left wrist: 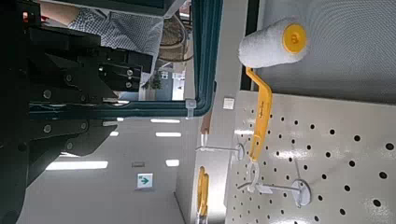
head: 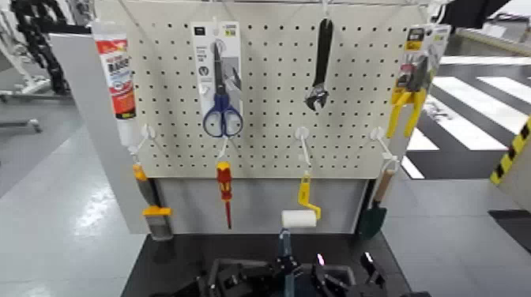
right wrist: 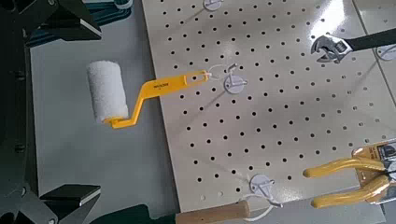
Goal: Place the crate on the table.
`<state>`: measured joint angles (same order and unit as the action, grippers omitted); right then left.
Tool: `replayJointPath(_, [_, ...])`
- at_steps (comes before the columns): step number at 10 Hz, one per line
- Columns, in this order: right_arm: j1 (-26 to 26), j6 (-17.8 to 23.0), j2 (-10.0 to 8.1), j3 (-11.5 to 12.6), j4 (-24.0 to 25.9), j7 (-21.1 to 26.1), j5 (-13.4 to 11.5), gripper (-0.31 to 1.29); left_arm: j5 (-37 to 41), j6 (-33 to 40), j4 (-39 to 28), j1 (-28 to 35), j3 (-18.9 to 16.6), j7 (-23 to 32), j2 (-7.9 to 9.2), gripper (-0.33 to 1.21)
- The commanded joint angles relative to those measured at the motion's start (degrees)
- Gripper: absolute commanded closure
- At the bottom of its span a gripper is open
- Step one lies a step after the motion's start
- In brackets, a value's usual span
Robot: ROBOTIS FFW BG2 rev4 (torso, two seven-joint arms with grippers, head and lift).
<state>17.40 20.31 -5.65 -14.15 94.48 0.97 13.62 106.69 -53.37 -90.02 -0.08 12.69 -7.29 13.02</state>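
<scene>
The crate (head: 286, 272) sits low at the bottom middle of the head view, over the black table (head: 182, 253). Its slim blue handle (head: 285, 243) stands upright. My left gripper (head: 229, 280) is at the handle and my right gripper (head: 348, 278) at the crate's right side. In the left wrist view the dark fingers (left wrist: 103, 73) close on the crate's blue-grey handle. In the right wrist view the fingers (right wrist: 79, 23) stand wide apart, with the paint roller and the grey panel between them. Most of the crate is cut off by the picture's lower edge.
A cream pegboard (head: 269, 87) stands right behind the table. It holds scissors (head: 221, 95), a wrench (head: 320, 67), a red screwdriver (head: 225, 189), yellow pliers (head: 411, 95) and a yellow-handled paint roller (head: 300, 215) hanging just above the crate. Grey floor lies on both sides.
</scene>
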Motion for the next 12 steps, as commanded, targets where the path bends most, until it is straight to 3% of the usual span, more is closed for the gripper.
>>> replayJointPath(1, [0.00, 0.08, -0.06, 0.00, 0.00, -0.01, 0.00, 0.14, -0.17, 0.02, -0.07, 0.17, -0.29, -0.01, -0.19, 1.19])
replayJointPath(4, [0.00, 0.08, 0.02, 0.00, -0.09, -0.01, 0.00, 0.14, -0.43, 0.02, -0.24, 0.35, -0.56, -0.01, -0.37, 1.19])
replayJointPath(7, [0.09, 0.00, 0.02, 0.00, 0.00, 0.08, 0.00, 0.14, -1.13, -1.65, -1.91, 1.31, -3.63, 1.93, 0.16, 1.19])
replayJointPath(12, [0.00, -0.09, 0.11, -0.08, 0.00, 0.08, 0.00, 0.14, -1.92, -2.97, -2.18, 0.70, -5.92, 2.28, 1.04, 1.19])
